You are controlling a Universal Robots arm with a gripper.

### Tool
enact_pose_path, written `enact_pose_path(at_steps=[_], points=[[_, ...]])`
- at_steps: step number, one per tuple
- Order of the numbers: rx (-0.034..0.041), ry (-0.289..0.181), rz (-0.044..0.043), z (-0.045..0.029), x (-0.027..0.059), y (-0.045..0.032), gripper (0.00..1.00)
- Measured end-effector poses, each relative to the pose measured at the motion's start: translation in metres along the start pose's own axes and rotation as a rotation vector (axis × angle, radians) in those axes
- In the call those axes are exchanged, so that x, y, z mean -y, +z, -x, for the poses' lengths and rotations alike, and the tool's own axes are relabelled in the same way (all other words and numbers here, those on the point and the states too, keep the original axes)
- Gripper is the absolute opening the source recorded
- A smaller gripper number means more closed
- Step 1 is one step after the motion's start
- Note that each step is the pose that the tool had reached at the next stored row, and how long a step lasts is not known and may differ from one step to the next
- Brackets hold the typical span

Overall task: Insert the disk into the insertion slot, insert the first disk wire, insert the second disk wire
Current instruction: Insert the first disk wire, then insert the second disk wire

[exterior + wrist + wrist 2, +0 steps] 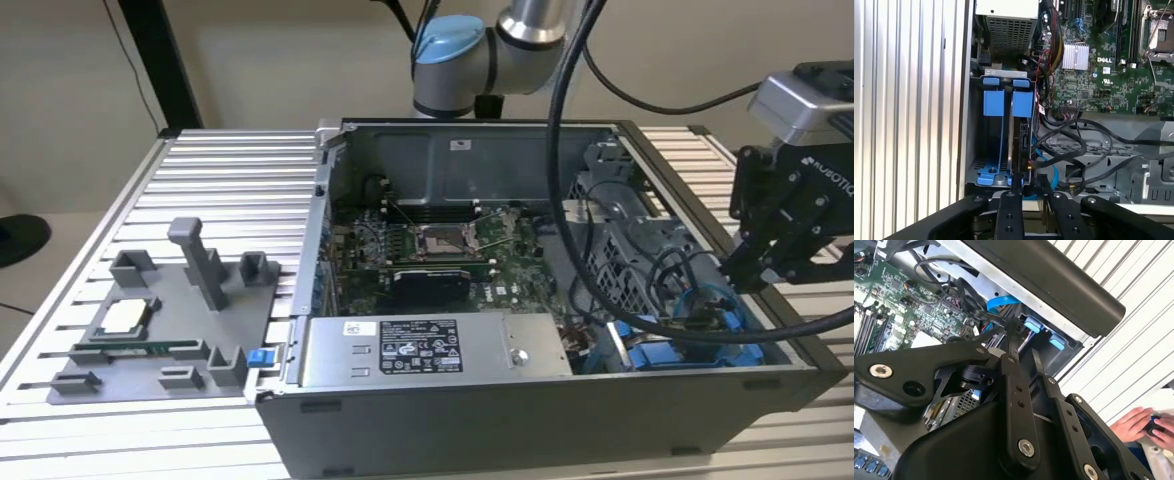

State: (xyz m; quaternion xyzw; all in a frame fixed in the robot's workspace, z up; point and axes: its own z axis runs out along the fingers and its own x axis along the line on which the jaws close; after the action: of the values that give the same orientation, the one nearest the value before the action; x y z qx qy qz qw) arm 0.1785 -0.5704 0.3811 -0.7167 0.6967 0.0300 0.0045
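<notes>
Right up close, in the first wrist view, the claw (1029, 181) is only narrowly parted. Its two black fingers (1006, 210) sit nearly parallel w/ a slim dark gap between them. Can't tell if the tips touch or nip anything.

Just beyond the tips is the near end of the disk (1020, 140). It's already seated in the insertion slot (985, 166), standing on edge w/ its blue carrier tab at the far end, beside a second blue rail.

A blue cable (1046, 162) curls beside the disk, and black cables (1089, 145) loop across the drive cage next to it. Further in are the motherboard (1094, 75) and the grey power-supply box (414, 345).

In the exterior view the claw hangs over the case (534, 420) at that view's right edge, above the bay corner. The case sits on a slatted metal table (227, 170). A grey fixture plate (200, 330) w/ small parts lies on the exterior view's left. The arm (521, 30) rises behind the case.

In the second wrist view a person's hands (1141, 425) rest off past the case edge.
</notes>
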Motion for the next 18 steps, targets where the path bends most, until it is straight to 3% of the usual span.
enact_pose_path(at_steps=[4,18], points=[[-0.0001,0.0,0.0,0.0011,0.0019,-0.0043,1.0],[-0.0014,-0.036,0.0017,0.002,0.0114,-0.002,1.0]])
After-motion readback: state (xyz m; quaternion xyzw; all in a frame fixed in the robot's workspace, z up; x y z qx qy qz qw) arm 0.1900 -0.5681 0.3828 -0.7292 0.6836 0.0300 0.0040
